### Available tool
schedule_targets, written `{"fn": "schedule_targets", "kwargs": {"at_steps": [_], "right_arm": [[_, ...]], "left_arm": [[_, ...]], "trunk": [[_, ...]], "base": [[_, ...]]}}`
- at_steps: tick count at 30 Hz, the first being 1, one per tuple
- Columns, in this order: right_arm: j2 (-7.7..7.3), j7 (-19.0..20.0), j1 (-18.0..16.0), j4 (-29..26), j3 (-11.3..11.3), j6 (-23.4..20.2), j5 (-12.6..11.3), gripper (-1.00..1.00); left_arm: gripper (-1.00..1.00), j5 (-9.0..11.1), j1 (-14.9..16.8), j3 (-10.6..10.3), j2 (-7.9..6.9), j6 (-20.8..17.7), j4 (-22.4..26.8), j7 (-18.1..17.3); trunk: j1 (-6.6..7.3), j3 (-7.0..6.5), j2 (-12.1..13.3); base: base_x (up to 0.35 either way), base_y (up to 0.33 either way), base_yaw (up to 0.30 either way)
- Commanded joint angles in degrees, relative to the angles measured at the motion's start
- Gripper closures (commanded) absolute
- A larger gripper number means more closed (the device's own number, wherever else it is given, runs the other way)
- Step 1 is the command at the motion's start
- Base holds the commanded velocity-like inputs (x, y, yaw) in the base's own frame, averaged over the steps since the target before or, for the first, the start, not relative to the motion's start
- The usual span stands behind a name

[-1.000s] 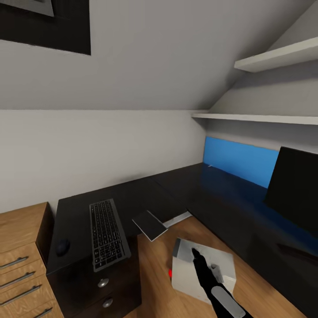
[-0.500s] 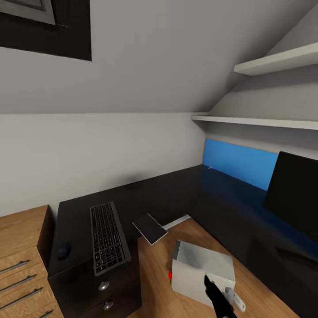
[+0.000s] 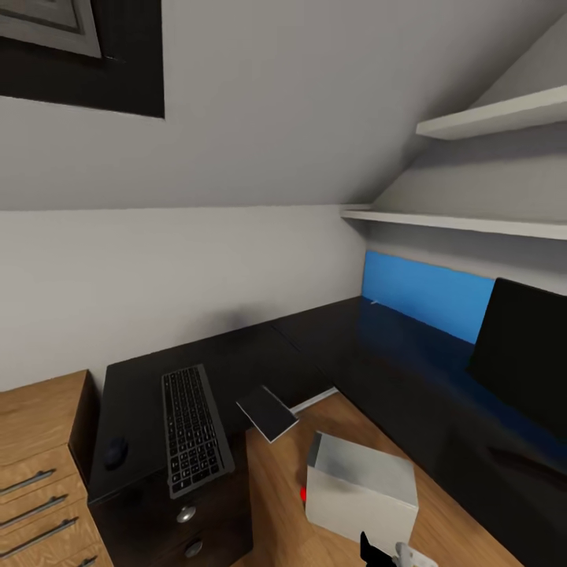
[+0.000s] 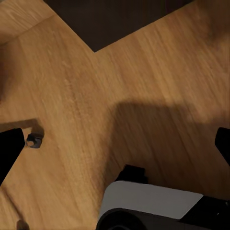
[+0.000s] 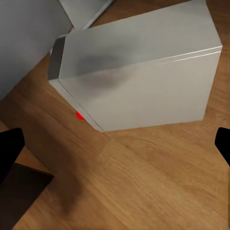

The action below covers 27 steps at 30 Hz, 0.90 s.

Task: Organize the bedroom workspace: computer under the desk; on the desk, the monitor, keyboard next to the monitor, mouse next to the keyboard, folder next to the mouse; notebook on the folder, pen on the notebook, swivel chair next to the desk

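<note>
The pale grey computer (image 3: 362, 488) (image 5: 139, 72) stands on the wooden floor in the bend of the black L-shaped desk (image 3: 331, 339), red mark on its left side. On the desk's left wing lie the dark keyboard (image 3: 195, 431) and, left of it, the dark mouse (image 3: 116, 453). A thin dark notebook (image 3: 268, 412) overhangs the desk edge. The black monitor (image 3: 524, 354) stands on the right wing. My right gripper (image 5: 115, 148) hangs open just in front of the computer, holding nothing. My left gripper (image 4: 115, 143) is open over bare floor. Folder, pen and swivel chair are out of view.
Light wooden drawers (image 3: 39, 465) stand left of the desk. A bright blue panel (image 3: 429, 295) lines the wall behind the right wing, with two white shelves (image 3: 472, 222) above it. In the left wrist view the robot's base (image 4: 148, 206) shows beside the desk's dark corner (image 4: 110, 19).
My right arm has drawn back from the computer's top and sunk to the bottom edge of the head view. The camera has tilted up slightly. Nothing on the desk has moved.
</note>
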<state>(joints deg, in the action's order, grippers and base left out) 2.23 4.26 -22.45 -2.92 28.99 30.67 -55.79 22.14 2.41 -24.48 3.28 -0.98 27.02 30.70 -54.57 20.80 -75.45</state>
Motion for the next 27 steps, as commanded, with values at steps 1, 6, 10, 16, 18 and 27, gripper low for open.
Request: {"fn": "schedule_targets", "kwargs": {"at_steps": [1,6,10,16,18,27], "right_arm": [[0.06,0.4,-0.1,0.2,0.1,0.3,-0.5,-1.00],[0.43,0.8,-0.1,0.4,0.3,1.1,0.0,-1.00],[0.78,1.0,-0.1,0.6,0.4,1.2,0.2,-1.00],[1.36,1.1,-0.1,0.7,0.5,1.3,0.4,-1.00],[1.45,1.1,-0.1,0.7,0.6,1.3,0.5,-1.00],[2.35,1.0,-0.1,0.6,0.8,1.3,0.5,-1.00]], "left_arm": [[-1.00,0.4,0.0,-0.5,-0.05,0.2,0.1,0.5],[-1.00,0.7,0.0,-0.4,0.08,5.0,0.0,0.6],[-1.00,0.8,0.0,-0.4,0.09,6.2,0.0,0.6],[-1.00,0.7,0.0,-0.3,0.12,6.8,0.0,0.6],[-1.00,0.7,0.0,-0.3,0.13,6.9,0.0,0.7],[-1.00,0.9,0.0,3.5,0.10,7.1,0.2,0.9]], "trunk": [[0.23,-0.12,0.4],[1.32,-1.02,2.4],[2.20,-1.73,4.0],[3.52,-2.81,6.4],[3.96,-3.17,7.2],[5.94,-4.79,10.8]], "base": [[0.000,0.000,0.000],[0.000,0.000,0.000],[0.000,0.000,0.000],[0.000,0.000,0.000],[0.000,0.000,0.000],[0.000,0.000,0.000]]}}
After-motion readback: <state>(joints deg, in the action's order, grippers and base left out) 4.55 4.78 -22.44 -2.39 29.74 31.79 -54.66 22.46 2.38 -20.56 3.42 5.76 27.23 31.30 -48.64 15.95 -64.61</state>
